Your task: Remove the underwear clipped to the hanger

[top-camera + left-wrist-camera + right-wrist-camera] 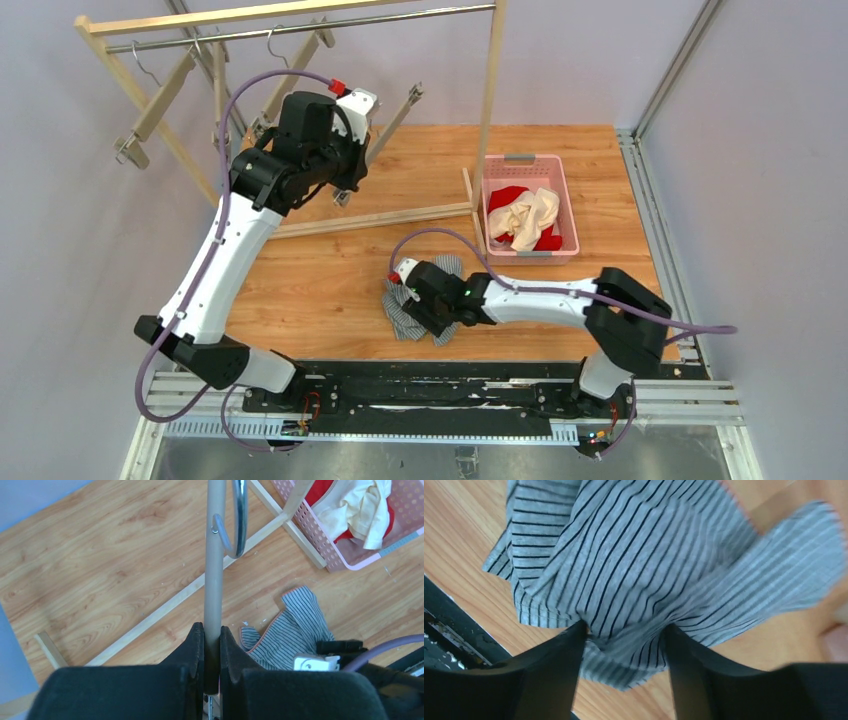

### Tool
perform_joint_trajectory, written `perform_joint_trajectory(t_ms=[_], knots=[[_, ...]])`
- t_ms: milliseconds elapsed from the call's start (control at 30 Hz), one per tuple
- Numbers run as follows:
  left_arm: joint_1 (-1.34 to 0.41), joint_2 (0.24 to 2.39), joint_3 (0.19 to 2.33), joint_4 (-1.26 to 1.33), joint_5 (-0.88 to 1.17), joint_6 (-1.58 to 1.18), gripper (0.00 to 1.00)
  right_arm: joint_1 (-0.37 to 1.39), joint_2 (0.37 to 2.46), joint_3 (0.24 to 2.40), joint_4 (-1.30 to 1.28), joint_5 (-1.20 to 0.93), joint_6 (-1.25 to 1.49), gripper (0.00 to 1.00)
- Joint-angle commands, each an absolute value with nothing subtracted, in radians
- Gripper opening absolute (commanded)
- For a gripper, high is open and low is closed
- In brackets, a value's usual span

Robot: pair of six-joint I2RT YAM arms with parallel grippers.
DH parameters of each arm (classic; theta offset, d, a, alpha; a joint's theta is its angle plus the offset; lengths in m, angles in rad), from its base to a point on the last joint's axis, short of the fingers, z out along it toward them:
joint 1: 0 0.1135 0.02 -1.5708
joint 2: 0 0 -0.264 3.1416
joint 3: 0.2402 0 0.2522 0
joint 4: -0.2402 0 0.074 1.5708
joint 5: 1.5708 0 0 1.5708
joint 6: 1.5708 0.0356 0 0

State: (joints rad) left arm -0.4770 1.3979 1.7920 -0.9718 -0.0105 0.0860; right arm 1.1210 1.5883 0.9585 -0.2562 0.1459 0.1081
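The grey-and-white striped underwear (405, 318) (290, 630) (634, 555) lies crumpled on the wooden table near its front edge. My right gripper (412, 300) (626, 630) is down on it, jaws wide apart, with a fold of the cloth bunched between the fingertips. The red underwear (508, 197) (320, 490) and the cream underwear (525, 220) (360, 510) lie in the pink basket (570, 215) (350, 555). My left gripper (350, 185) (212, 630) is shut on the wooden bar of a hanger (392, 125) (214, 555), raised over the table's back left.
A wooden clothes rack with a metal rail (300, 28) stands at the back, and other bare hangers (160, 100) hang from it. Its base bar (370, 218) lies across the table. The black mounting rail (400, 385) runs along the near edge.
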Motion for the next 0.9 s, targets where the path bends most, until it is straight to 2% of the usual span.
perform_joint_trajectory(t_ms=[0, 67, 133, 167, 333, 500, 733, 867], knots=[[-0.464, 1.43, 1.857, -0.966, 0.013, 0.065, 0.0, 1.161, 1.693, 0.949, -0.265, 0.111, 0.195, 0.5], [-0.463, 1.44, 1.886, -0.968, 0.005, 0.064, 0.0, 1.16, 1.727, 0.948, -0.264, 0.109, 0.211, 0.34], [-0.46, 1.45, 1.923, -0.975, 0.0, 0.061, 0.0, 1.16, 1.736, 0.949, -0.272, 0.117, 0.224, 0.08], [-0.458, 1.457, 1.946, -0.979, 0.002, 0.06, 0.0, 1.161, 1.732, 0.953, -0.283, 0.129, 0.23, 0.01], [-0.445, 1.495, 2.075, -1.009, 0.025, 0.054, 0.0, 1.158, 1.625, 0.993, -0.396, 0.327, 0.248, 0.01], [-0.419, 1.515, 2.144, -1.019, 0.072, 0.037, 0.0, 1.109, 1.397, 1.018, -0.475, 0.527, 0.23, 0.01], [-0.398, 1.497, 2.141, -1.017, 0.062, 0.039, 0.0, 0.874, 1.08, 0.977, -0.424, 0.576, 0.157, 0.01], [-0.379, 1.506, 2.169, -1.017, 0.061, 0.037, 0.0, 0.724, 0.974, 0.962, -0.372, 0.586, 0.112, 0.01]])
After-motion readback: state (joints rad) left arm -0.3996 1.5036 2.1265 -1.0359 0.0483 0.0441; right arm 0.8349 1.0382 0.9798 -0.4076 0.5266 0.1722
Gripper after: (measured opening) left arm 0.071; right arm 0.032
